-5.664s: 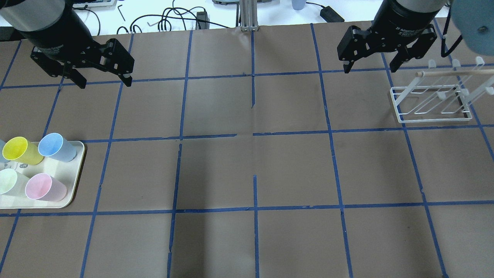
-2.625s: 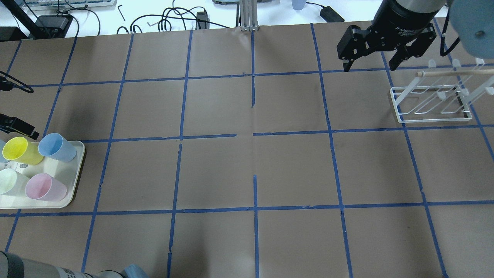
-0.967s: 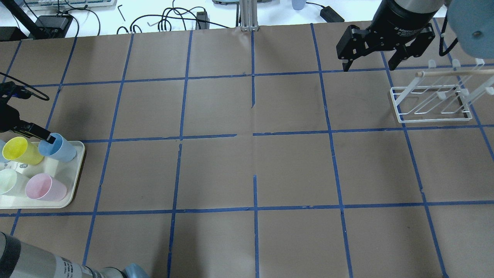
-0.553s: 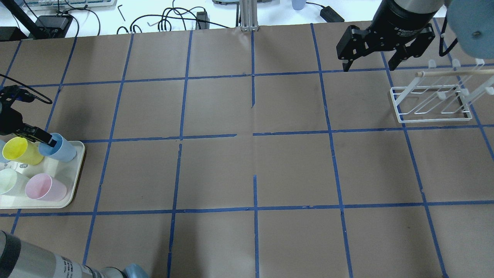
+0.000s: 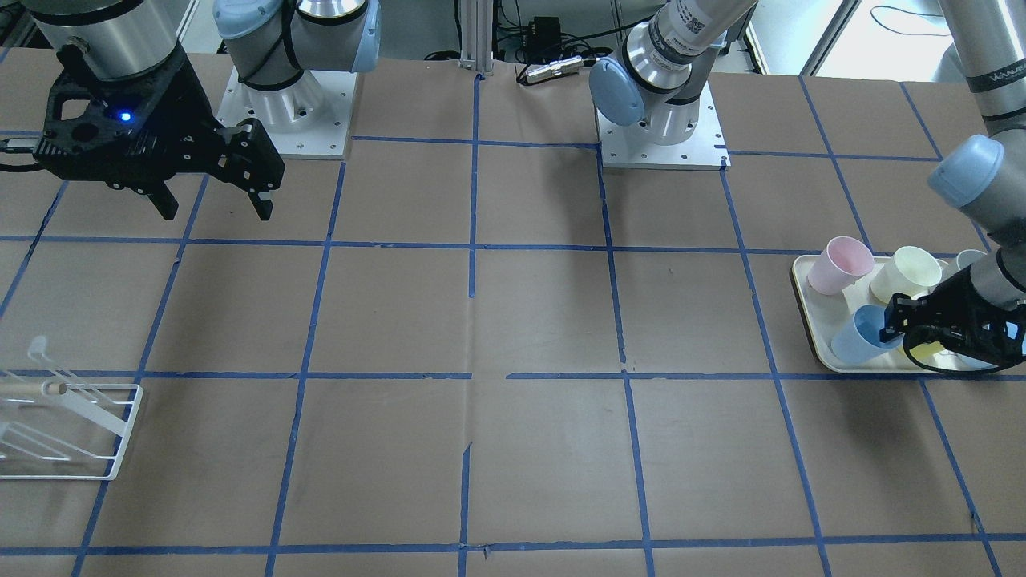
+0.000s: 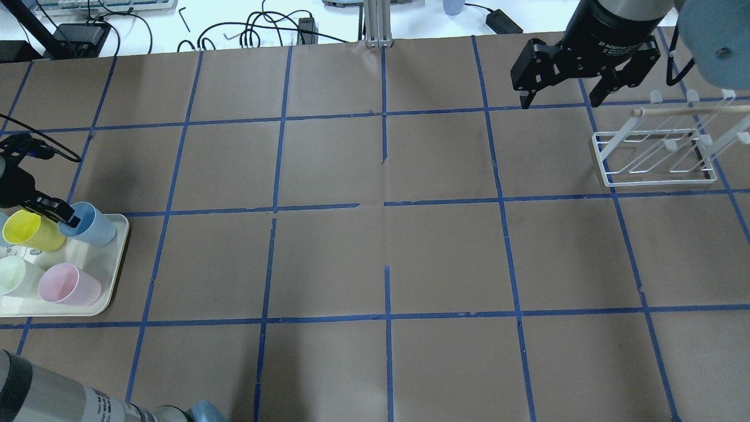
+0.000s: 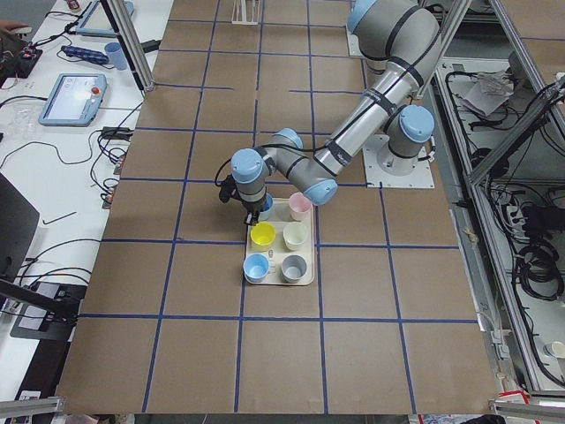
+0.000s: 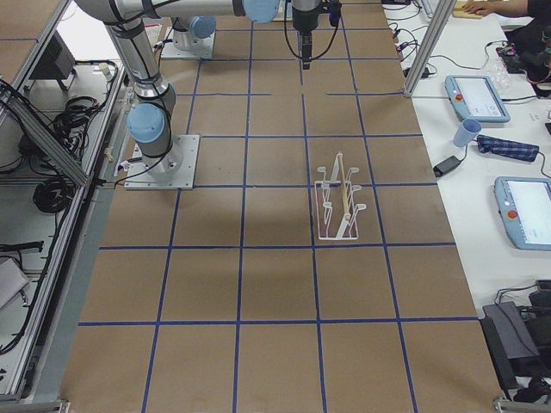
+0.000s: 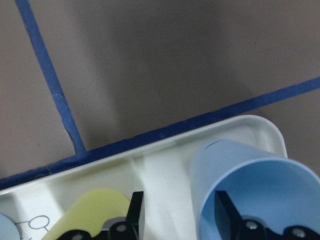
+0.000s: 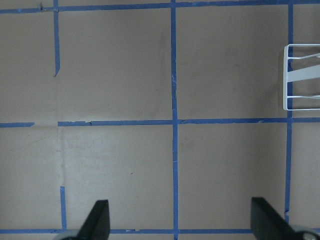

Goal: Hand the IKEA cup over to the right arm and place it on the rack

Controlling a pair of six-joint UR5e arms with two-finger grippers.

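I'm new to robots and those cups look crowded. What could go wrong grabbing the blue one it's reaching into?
One finger of the left gripper sits inside the blue cup, the other beside the yellow cup; closing might nudge that one. Gripping only the wall, the cup could tilt or slip when lifted.

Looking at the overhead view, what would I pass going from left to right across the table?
yellow cup → IKEA cup → right gripper → rack
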